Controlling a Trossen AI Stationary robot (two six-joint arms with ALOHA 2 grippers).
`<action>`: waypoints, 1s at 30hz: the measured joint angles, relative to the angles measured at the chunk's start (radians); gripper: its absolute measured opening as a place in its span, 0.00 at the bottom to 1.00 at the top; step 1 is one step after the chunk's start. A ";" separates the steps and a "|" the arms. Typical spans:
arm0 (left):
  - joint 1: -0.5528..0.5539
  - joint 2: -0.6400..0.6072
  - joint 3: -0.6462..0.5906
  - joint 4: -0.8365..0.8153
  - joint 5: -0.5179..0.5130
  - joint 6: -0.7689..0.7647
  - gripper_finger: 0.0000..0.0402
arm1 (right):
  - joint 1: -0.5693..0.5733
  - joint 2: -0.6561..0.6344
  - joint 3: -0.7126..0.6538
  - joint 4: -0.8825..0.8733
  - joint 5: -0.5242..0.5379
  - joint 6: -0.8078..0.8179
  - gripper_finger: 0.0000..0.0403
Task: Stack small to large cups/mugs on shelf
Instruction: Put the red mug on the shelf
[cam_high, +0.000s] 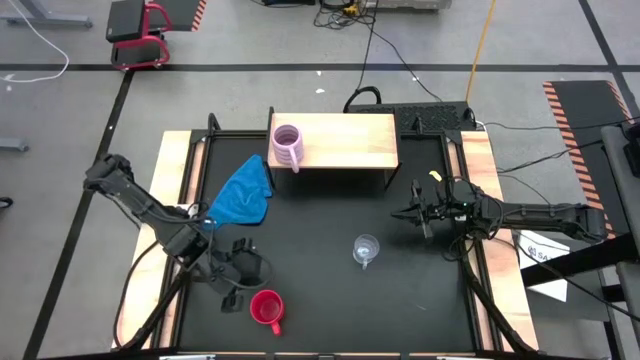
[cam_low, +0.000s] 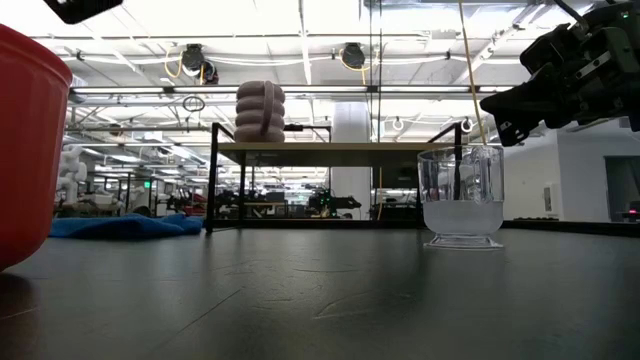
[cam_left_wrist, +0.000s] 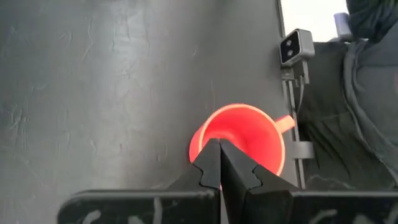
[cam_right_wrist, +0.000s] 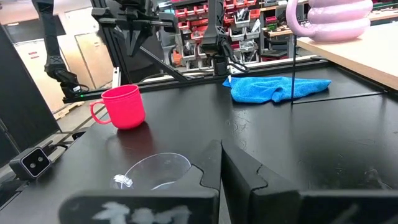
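Starting on the left side of the table (cam_high: 330, 290), the left gripper (cam_high: 243, 272) hangs low over the black top with its fingers (cam_left_wrist: 210, 163) pressed together and nothing between them, right next to the red mug (cam_high: 266, 307). The red mug stands upright near the front edge, open side up, and from the left wrist camera the closed fingertips sit just over its rim without clearly touching it, so I can't tell if there's contact. A bit further back there's a crumpled blue cloth (cam_high: 245, 192) lying flat on the table, just to the left of the left end of the shelf (cam_high: 345, 140). The shelf is at the back middle, and the ribbed lilac-pink mug (cam_high: 287, 146) is already standing on its left end, upright. Moving right, the clear glass cup (cam_high: 366, 248) sits upright on the table in front of the shelf, roughly in the middle, well apart from the red mug. Then the right gripper (cam_high: 418, 213) is off to the right of the glass cup, raised above the table, fingers (cam_right_wrist: 214, 163) clamped together with nothing in them, pointing toward the centre of the table.
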 joint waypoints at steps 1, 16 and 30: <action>0.005 0.005 0.000 0.000 0.011 0.009 0.00 | 0.000 0.000 0.000 0.000 0.000 0.000 0.00; 0.008 0.075 0.000 0.002 0.099 0.063 0.00 | 0.000 0.001 0.000 0.000 0.000 -0.003 0.00; 0.008 0.121 -0.001 0.075 0.134 0.059 0.00 | 0.000 0.001 0.000 0.000 0.000 -0.001 0.00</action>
